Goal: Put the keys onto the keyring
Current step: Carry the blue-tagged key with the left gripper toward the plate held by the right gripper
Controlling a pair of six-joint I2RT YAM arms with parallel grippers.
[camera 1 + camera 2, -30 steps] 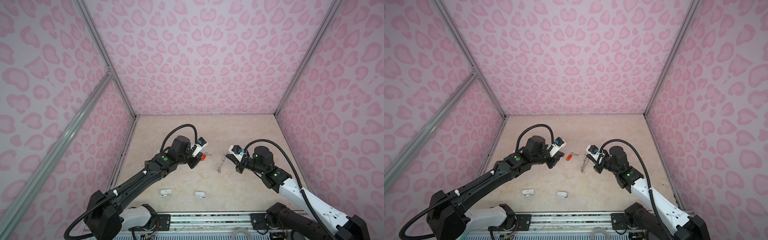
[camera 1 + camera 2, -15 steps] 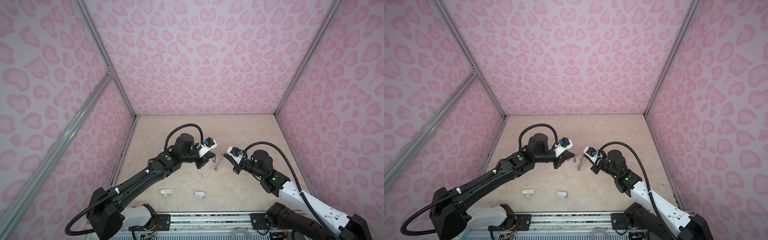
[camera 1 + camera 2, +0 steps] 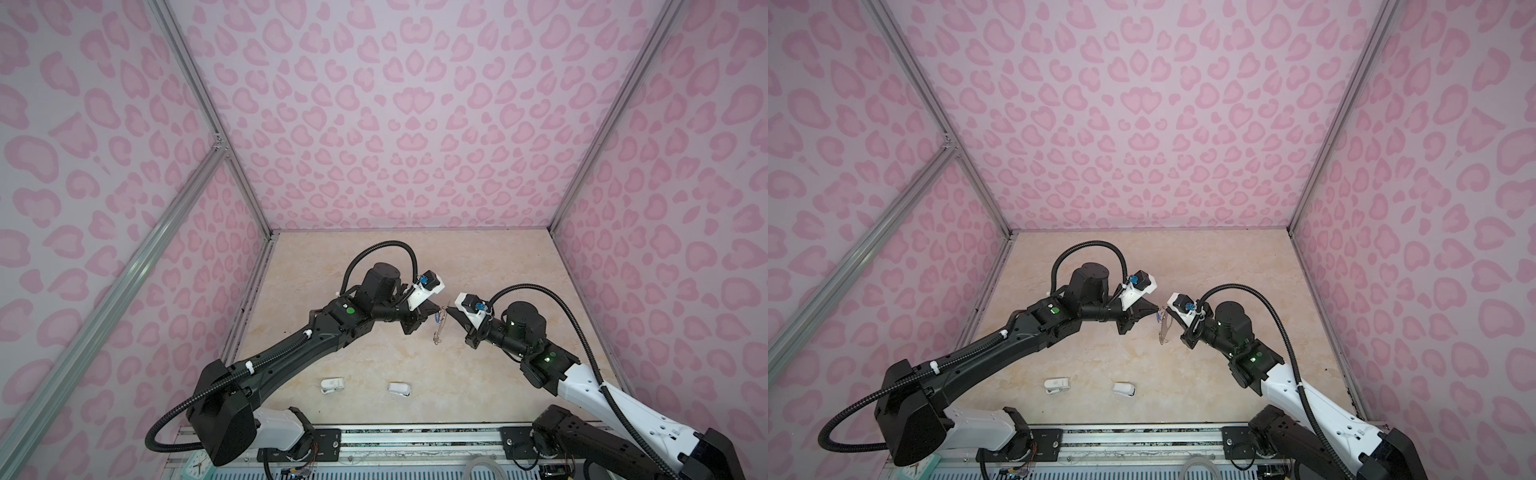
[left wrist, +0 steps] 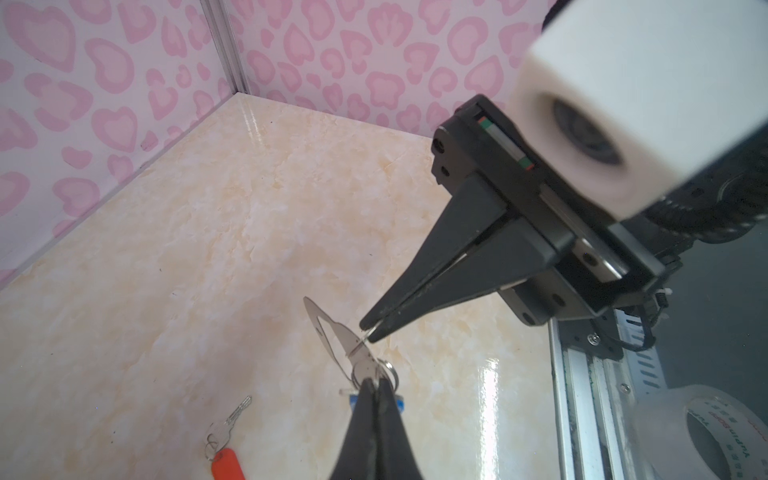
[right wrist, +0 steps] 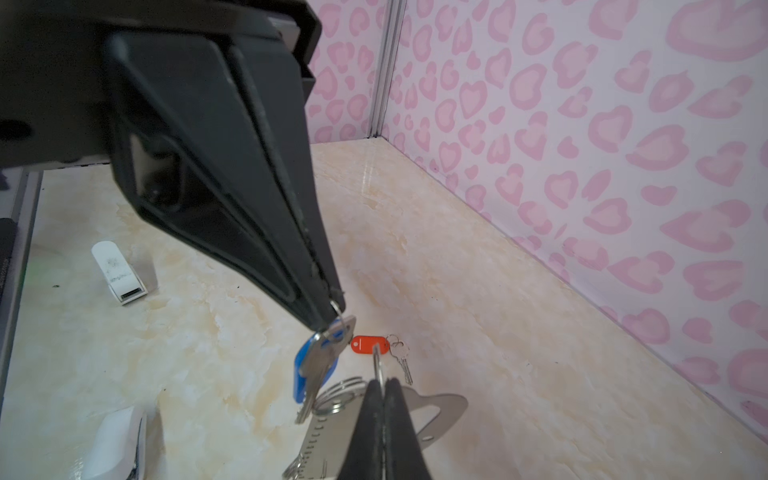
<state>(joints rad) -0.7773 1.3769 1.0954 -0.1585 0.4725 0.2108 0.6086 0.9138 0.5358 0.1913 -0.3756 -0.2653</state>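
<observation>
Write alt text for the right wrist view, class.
The shut left gripper dangles a silver key with a blue plastic tag beside the flat grey metal keyring, held by the shut right gripper. A red-tagged key lies on the table.

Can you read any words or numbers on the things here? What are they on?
Nothing reads clearly.
Tape roll: red print, upside down, too blurred.
Keyring: ruler marks, digits too small.
White plastic object: grey print, blurred.
Red tag: looks blank.
Blue tag: no writing shows.
</observation>
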